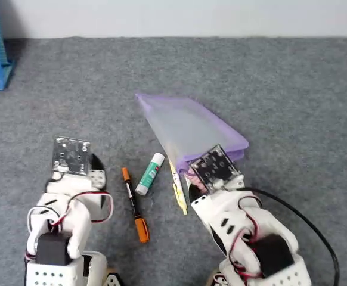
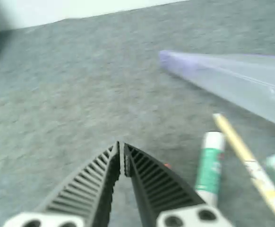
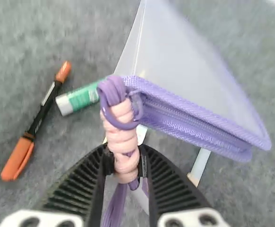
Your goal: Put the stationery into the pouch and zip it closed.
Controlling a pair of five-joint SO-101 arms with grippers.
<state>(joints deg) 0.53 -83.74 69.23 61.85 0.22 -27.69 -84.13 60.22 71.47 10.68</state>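
Pouch (image 1: 188,128), mid-table, with marker (image 1: 133,204), glue stick (image 1: 149,174) and pen (image 1: 177,189) just beside it; right gripper (image 3: 125,155) clamped on pull cord (image 3: 118,123), left gripper (image 2: 121,150) closed and empty; best pulled straight along zip, without dragging pouch.

The table (image 1: 281,77) wears a grey covering like felt or short carpet, matt and fuzzy. The pouch (image 1: 185,125) is frosted see-through plastic, smooth with a dull sheen. Its zip edge (image 3: 194,125) is purple woven cloth with a fine ribbed weave. The pull cord (image 3: 121,142) looks like soft pink wrapped cord on a purple loop. The glue stick (image 1: 150,174) and marker (image 1: 133,204) are smooth, slightly glossy plastic. The pen is yellow and white plastic. The left gripper (image 2: 122,150) and right gripper (image 3: 124,151) have matt black ribbed plastic fingers on white plastic bodies.
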